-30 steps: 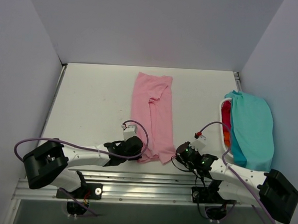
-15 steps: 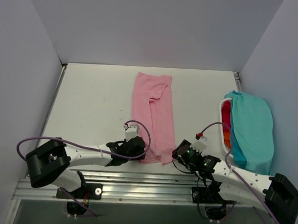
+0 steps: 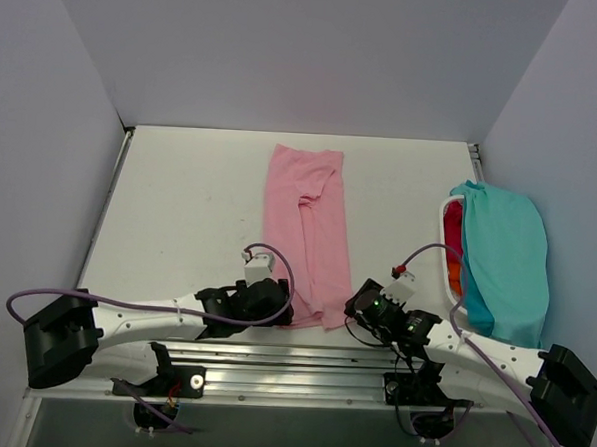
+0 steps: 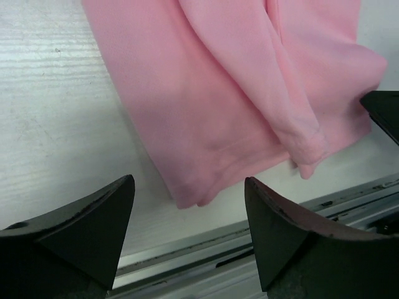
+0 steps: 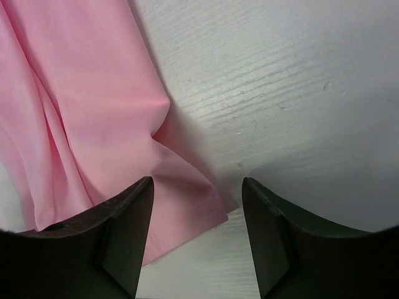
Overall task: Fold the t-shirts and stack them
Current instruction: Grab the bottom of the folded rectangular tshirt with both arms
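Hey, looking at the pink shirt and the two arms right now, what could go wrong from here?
1. The pink shirt has its near hem right by the metal rail at the near edge; a pull further that way could drag it off or snag it.
2. Its layers lie uneven there, so the open left gripper or right gripper may pinch only one layer and undo the fold.
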`<state>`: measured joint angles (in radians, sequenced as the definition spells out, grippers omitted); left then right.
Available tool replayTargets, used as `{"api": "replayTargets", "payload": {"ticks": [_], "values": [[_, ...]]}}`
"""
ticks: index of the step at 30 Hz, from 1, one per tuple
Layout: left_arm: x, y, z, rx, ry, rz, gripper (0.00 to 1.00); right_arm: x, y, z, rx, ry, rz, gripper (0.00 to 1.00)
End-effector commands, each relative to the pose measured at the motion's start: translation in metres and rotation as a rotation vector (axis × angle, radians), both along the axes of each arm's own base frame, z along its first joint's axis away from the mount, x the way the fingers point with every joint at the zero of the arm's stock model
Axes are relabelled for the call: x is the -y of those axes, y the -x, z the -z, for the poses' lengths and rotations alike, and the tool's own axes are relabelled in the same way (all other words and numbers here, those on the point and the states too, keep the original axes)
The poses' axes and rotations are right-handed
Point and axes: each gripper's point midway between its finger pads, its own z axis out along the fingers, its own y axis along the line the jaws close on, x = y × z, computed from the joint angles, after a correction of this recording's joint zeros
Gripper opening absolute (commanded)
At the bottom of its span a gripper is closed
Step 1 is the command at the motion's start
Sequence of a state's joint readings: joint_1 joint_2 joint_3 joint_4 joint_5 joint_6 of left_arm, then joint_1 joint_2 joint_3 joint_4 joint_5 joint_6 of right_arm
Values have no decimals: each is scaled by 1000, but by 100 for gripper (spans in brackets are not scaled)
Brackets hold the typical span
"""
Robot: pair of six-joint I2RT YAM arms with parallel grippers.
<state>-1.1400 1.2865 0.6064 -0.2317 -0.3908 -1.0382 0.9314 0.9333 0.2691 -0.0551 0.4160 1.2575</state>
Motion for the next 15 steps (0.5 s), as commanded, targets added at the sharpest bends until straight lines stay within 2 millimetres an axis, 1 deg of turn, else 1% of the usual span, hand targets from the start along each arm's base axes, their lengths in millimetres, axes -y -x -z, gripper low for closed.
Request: {"api": "replayTargets", "payload": {"ticks": [1, 2, 3, 4, 7, 10, 15], "values": [[-12, 3, -11, 26, 0, -10, 81, 3, -6, -4, 26, 32, 24, 55], [-15, 4, -10, 25, -2, -10, 82, 3, -6, -3, 24, 36, 22, 54], [-16, 4, -10, 28, 0, -13, 85, 2, -7, -3, 25, 35, 23, 54], [-19, 6, -8, 27, 1, -15, 86, 1, -7, -3, 24, 34, 21, 54], [-16, 7, -8, 22, 22, -10, 86, 0, -7, 1, 17, 43, 21, 54], [-10, 8, -6, 18, 45, -1, 86, -2, -9, 2, 20, 44, 16, 52], [8, 6, -4, 13, 89, 21, 83, -1, -8, 8, 4, 71, 11, 50]]}}
